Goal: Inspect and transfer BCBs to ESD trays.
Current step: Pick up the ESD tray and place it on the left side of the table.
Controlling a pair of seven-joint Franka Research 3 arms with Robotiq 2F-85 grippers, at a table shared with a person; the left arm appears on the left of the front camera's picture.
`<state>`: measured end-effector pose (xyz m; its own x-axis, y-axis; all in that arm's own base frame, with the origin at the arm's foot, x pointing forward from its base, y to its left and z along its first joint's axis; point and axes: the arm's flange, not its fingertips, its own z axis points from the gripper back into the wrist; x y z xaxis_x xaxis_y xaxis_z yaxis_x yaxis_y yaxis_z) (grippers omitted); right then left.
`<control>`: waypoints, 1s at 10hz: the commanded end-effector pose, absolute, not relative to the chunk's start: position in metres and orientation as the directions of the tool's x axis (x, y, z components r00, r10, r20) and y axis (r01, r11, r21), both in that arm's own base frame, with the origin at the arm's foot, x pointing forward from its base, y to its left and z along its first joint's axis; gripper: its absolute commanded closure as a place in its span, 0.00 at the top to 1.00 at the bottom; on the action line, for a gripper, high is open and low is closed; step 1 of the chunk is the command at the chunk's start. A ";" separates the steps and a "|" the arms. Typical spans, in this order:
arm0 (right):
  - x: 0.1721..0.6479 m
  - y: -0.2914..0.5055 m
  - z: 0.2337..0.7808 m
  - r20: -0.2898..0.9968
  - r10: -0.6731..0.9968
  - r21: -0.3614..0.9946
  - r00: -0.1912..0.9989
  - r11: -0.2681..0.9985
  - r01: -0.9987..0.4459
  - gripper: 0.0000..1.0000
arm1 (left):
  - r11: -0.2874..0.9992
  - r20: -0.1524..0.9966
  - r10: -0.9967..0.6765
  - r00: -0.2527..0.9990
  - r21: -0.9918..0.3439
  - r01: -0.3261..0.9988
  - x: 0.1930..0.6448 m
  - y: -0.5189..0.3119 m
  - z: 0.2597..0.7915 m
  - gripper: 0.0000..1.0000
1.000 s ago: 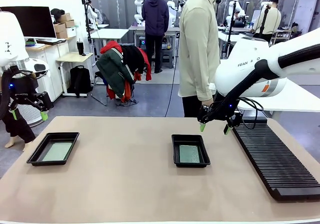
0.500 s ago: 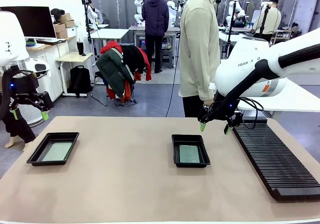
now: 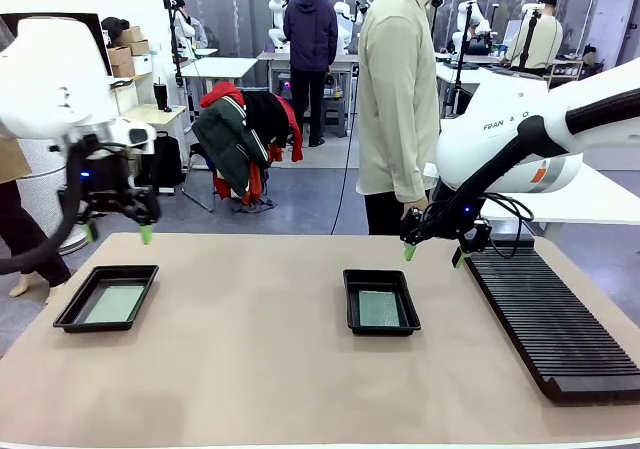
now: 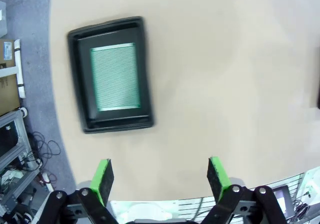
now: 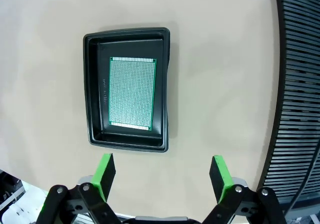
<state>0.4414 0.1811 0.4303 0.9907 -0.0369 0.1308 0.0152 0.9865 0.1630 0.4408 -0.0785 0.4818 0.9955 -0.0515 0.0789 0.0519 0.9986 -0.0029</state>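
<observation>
Two black ESD trays lie on the tan table, each with one pale green BCB flat on its floor. The left tray (image 3: pixel 70 314) holds a BCB (image 3: pixel 113 304); the middle tray (image 3: pixel 350 304) holds another BCB (image 3: pixel 379 308). My left gripper (image 3: pixel 118 233) hangs open above the table's far edge, just behind the left tray (image 4: pixel 75 74) and its BCB (image 4: pixel 115 77). My right gripper (image 3: pixel 434 256) hangs open behind and to the right of the middle tray (image 5: pixel 92 89) and its BCB (image 5: pixel 131 93). Both grippers (image 4: pixel 161 176) (image 5: pixel 162 176) have nothing between their fingers.
A long black ribbed rack (image 3: pixel 550 314) runs along the table's right side, also seen in the right wrist view (image 5: pixel 297 84). A person in a pale shirt (image 3: pixel 398 99) stands at the far edge, close behind my right gripper. Bare table lies between the trays.
My left arm has swung in from the far left to above the table's far edge by the left tray. The right gripper has barely shifted. Trays and boards have not moved.
</observation>
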 end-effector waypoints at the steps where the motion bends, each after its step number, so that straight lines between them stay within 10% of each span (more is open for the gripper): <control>1: 0.444 0.184 0.429 0.128 -0.035 0.159 0.991 0.987 0.014 1.00 | 0.999 0.157 -0.026 0.987 -0.042 0.033 0.429 -0.129 0.474 1.00; 10: 0.442 0.144 0.427 0.100 -0.045 0.253 0.994 0.967 0.019 1.00 | 0.993 0.270 -0.075 0.960 -0.071 0.098 0.398 -0.351 0.426 1.00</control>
